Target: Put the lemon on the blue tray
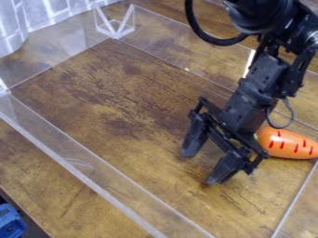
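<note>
Two jaws of the gripper (207, 158) hang spread apart and empty, low over the wooden surface (112, 93), with only a carrot (288, 145) just beside them; no lemon or blue tray is visible, so closing now risks seizing the carrot instead.

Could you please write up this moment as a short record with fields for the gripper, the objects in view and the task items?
surface: wooden table inside clear walls
gripper: gripper open, fingers pointing down at the wood, holding nothing
nearby object: orange carrot lying on the wood beside the gripper, apart from the fingers
lemon: not visible in this view
blue tray: not identifiable; only a small blue object shows at the bottom left corner
task state: lemon not yet picked up
</note>
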`<state>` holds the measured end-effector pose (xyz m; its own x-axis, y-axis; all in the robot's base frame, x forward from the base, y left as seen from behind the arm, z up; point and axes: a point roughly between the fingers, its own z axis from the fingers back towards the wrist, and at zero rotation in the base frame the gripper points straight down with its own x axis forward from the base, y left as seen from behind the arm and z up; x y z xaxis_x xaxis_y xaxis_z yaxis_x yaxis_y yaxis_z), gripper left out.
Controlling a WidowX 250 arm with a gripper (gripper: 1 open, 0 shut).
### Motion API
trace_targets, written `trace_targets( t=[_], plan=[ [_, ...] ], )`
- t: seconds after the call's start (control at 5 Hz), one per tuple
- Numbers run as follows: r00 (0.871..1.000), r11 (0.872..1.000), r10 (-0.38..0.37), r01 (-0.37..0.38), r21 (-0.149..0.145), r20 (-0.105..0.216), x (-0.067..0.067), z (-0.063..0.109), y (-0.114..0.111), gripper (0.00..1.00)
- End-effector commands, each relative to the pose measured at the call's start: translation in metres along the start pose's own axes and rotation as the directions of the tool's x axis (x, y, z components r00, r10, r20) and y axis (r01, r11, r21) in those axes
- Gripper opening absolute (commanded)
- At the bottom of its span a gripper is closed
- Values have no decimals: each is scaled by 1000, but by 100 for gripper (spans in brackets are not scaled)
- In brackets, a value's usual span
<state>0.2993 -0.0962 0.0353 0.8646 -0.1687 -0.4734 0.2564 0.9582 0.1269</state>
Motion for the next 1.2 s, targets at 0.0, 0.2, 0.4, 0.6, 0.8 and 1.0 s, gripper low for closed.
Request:
trace_targets(
  t=[0.0,0.2,0.4,0.6,0.8,1.0],
  plan=[
    [995,997,68,-65,-41,69,7,22,-4,0],
    [994,996,78,-75,-47,74,5,23,-1,0],
    [993,995,91,-88,-47,75,2,25,4,0],
    [992,994,101,-98,-51,77,-3,28,8,0],
    [994,997,74,-71,-37,87,1,22,9,0],
    [994,999,46,-44,-22,97,4,17,10,0]
  ],
)
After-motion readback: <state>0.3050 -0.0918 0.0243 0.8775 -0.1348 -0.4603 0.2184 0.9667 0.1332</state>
